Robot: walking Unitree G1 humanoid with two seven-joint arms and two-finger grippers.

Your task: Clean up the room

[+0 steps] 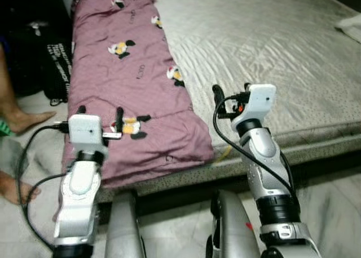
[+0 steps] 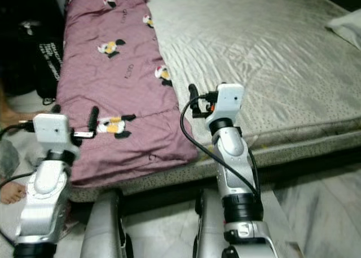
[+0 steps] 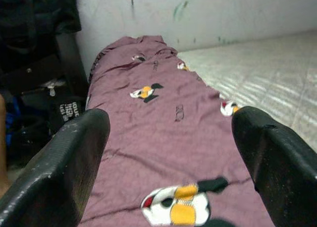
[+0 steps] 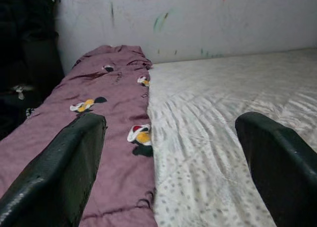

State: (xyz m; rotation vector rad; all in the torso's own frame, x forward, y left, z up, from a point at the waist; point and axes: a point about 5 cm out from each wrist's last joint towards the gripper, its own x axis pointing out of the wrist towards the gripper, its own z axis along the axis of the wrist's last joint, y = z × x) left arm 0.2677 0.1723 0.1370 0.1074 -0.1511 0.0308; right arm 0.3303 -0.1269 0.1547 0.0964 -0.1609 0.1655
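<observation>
My left gripper (image 1: 100, 116) & right gripper (image 1: 231, 97) hover spread, empty, the left over the mauve cartoon-print blanket (image 1: 130, 78), folded lengthwise along the pale quilted mattress (image 1: 271, 49), the right over the mattress beside it. Looks mostly tidied; prob. more folding left.

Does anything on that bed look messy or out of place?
Mostly the purple blanket: it lies folded into a long strip along the left edge of the bed, its near end rumpled and drooping over the mattress edge. A yellowish scrap pokes out beside its corner; I cannot tell what it is.
</observation>
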